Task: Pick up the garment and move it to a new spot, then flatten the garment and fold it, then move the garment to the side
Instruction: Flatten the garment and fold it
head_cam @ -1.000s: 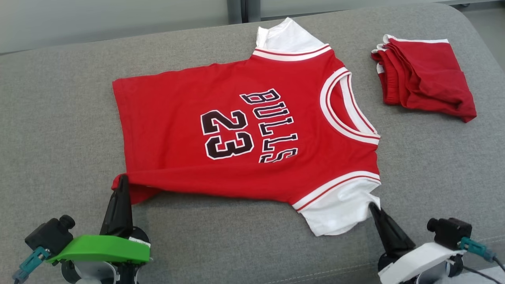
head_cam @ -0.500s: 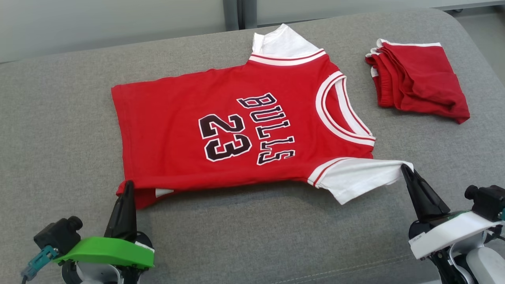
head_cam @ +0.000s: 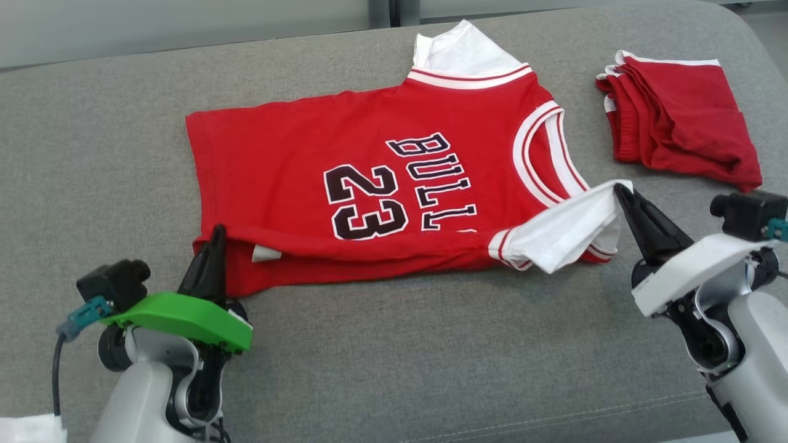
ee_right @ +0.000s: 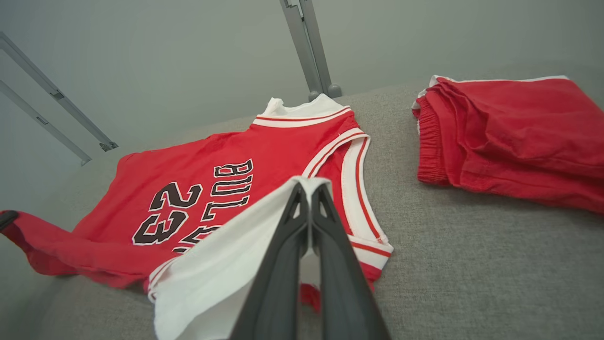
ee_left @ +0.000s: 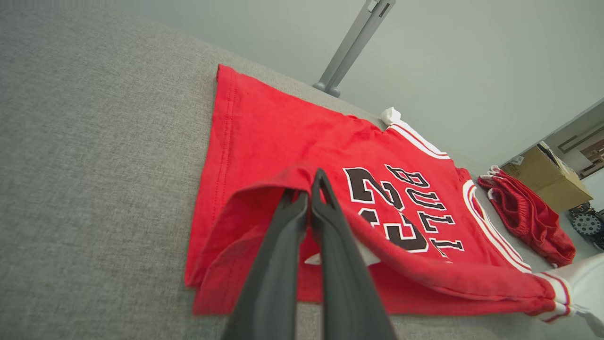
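Observation:
The garment (head_cam: 295, 154) is a red jersey with white sleeves and black "BULLS 23" lettering, spread on the grey cushion (head_cam: 92, 154). My left gripper (head_cam: 217, 231) is shut on its near hem corner, lifting that edge off the cushion; the left wrist view shows the red hem (ee_left: 302, 172) draped over the closed fingertips of the left gripper (ee_left: 315, 175). My right gripper (head_cam: 617, 189) is shut on the near white sleeve (head_cam: 566, 231), holding it over the neckline. In the right wrist view the right gripper (ee_right: 308, 187) pinches the white sleeve (ee_right: 226, 255).
A folded pile of red clothes (head_cam: 683, 117) lies at the cushion's far right, also in the right wrist view (ee_right: 514, 132). A grey wall and metal post (ee_right: 309, 47) stand behind the cushion. A cardboard box (ee_left: 547, 177) sits beyond its right end.
Both grippers have carried the jersey's near edge away from me over its body. The right sleeve now sits over the collar and the near hem has folded up. The camera also shifted.

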Controlling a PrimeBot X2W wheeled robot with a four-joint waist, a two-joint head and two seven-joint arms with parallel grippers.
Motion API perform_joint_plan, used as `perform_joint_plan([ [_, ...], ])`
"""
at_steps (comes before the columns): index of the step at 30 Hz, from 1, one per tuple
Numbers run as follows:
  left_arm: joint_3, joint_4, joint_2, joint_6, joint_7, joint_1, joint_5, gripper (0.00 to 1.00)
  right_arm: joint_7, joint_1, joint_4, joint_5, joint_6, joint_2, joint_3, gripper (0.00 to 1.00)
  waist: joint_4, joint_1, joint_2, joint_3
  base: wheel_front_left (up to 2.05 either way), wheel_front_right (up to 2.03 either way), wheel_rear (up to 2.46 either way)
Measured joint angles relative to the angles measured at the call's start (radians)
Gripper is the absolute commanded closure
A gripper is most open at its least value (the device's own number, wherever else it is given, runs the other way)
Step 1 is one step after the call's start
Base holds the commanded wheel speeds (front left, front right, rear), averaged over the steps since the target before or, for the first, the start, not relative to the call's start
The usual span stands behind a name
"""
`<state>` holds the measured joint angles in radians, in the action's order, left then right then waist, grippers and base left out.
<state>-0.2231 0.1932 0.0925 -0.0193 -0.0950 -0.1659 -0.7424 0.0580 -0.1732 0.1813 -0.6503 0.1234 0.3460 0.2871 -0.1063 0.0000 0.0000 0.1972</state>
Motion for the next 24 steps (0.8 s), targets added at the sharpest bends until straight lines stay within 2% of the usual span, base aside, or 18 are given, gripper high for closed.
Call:
perform_joint_plan([
  [10, -0.004, 0.138, -0.008, -0.018, 0.021, -0.195, 0.023, 1.0, -0.126, -0.261, 0.129, 0.04, 0.0, -0.004, 0.07, 1.0, 0.01, 0.0, 0.0, 0.085, 0.0, 0.0, 0.0],
  [19, -0.007, 0.226, -0.016, -0.016, 0.005, -0.291, 0.035, 1.0, -0.158, -0.396, 0.261, 0.068, 0.0, -0.009, 0.083, 1.0, 0.02, 0.0, 0.0, 0.154, 0.0, 0.0, 0.0],
  [24, -0.019, 0.262, -0.022, -0.006, -0.01, -0.318, 0.038, 1.0, -0.16, -0.433, 0.334, 0.072, 0.0, -0.036, 0.091, 0.99, 0.032, 0.0, 0.0, 0.17, 0.0, 0.0, 0.0],
])
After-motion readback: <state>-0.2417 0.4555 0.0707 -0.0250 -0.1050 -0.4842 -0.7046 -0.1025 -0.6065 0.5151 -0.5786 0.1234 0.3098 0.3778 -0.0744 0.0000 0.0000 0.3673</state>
